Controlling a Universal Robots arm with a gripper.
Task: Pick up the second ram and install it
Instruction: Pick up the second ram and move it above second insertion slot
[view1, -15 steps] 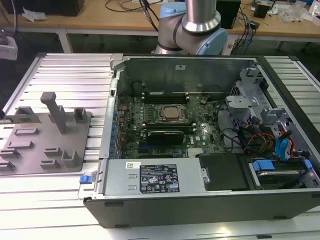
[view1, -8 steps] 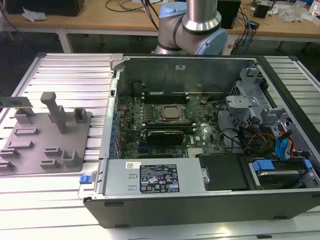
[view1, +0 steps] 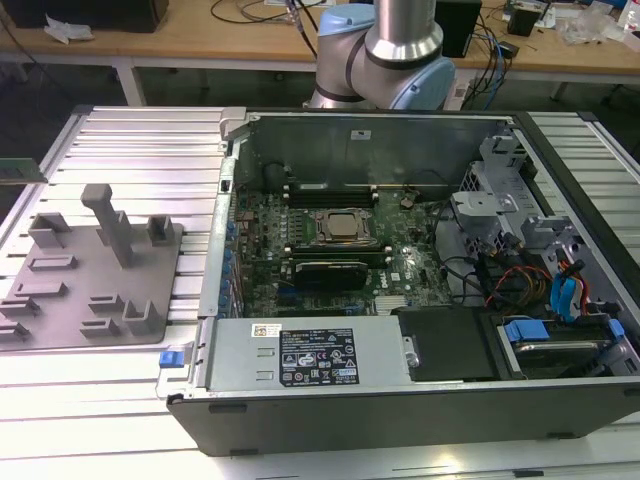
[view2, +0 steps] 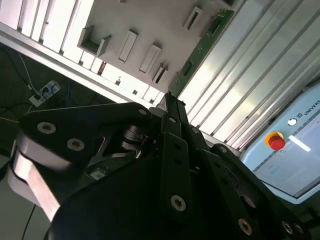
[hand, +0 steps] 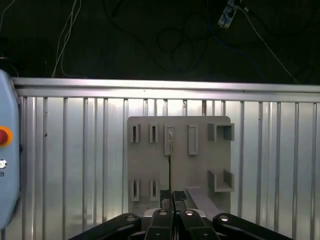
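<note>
Gripper (hand: 172, 194) pinches second ram (view2: 202, 46) (edge-on).

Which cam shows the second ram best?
Second wrist view: the second ram shows its flat green face, running out from the fingers. First wrist view has it edge-on, a thin line. Exterior view: a green sliver at its left edge, unclear.

The arm (view1: 404, 25) is silver tube with pale blue joint caps, the claw (hand: 173, 196) black links with silver screws.

Second wrist view: the gripper (view2: 168, 99) is hiding the held end of the ram (view2: 202, 46). Exterior view: the top edge is cutting off the arm (view1: 400, 35).
</note>
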